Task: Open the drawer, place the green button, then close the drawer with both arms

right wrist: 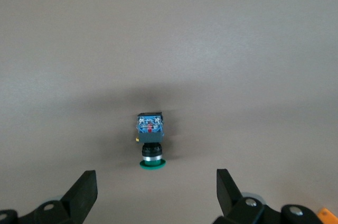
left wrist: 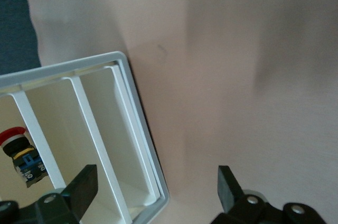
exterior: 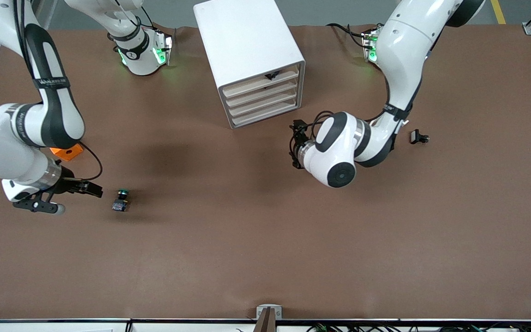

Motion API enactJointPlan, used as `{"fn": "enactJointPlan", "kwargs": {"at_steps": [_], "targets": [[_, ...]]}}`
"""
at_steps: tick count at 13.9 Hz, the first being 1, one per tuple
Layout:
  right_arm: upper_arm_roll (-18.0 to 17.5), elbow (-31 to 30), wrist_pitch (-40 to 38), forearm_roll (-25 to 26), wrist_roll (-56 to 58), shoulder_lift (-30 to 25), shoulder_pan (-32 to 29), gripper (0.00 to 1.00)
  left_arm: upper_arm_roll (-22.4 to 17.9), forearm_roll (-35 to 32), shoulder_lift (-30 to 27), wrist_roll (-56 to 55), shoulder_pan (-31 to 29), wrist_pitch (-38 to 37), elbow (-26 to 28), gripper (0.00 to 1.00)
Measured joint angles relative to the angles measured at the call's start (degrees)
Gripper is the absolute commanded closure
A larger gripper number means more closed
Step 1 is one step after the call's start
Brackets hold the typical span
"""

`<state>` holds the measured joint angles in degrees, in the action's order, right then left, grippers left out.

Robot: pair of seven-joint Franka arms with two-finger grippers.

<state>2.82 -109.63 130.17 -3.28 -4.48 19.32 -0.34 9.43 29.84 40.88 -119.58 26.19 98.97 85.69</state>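
The white cabinet [exterior: 247, 46] stands at the table's middle near the robots' bases. Its front is open, with cream shelves inside. The green-capped button [exterior: 120, 200] lies on its side on the table toward the right arm's end. My right gripper [exterior: 91, 191] is open and empty, well above the table beside the button. In the right wrist view the button [right wrist: 150, 139] lies just ahead of my open right gripper [right wrist: 156, 195], cap toward it. My left gripper [exterior: 294, 146] is open and empty, well above the table by the cabinet's front. In the left wrist view the cabinet's corner [left wrist: 138, 129] lies ahead of my open left gripper [left wrist: 156, 189].
An orange cube [exterior: 67, 151] lies by the right arm's wrist. A black clip [exterior: 418, 137] lies toward the left arm's end. A red-capped switch [left wrist: 21, 152] shows inside the cabinet in the left wrist view. A small black part [exterior: 272, 74] sits at the top shelf.
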Motion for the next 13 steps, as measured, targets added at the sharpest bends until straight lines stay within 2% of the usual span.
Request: {"fn": "enactJointPlan", "kwargs": {"at_steps": [5,11,13], "targets": [[-0.06,-2.51,7.9,-0.01,-0.56,3.16,2.74,0.0,-0.08,8.76,4.18,-8.01,2.12,-1.08,-0.02,0.0],[0.15,-2.66,15.71,-0.01,-0.83,9.17,2.92,0.0,0.02,12.44,7.36,-11.0,4.26,-3.97,-0.01,0.03],[0.15,-2.67,17.14,-0.01,-2.1,11.13,2.98,0.0,0.06,12.59,7.47,-11.99,5.87,-4.67,-0.03,0.09]]}}
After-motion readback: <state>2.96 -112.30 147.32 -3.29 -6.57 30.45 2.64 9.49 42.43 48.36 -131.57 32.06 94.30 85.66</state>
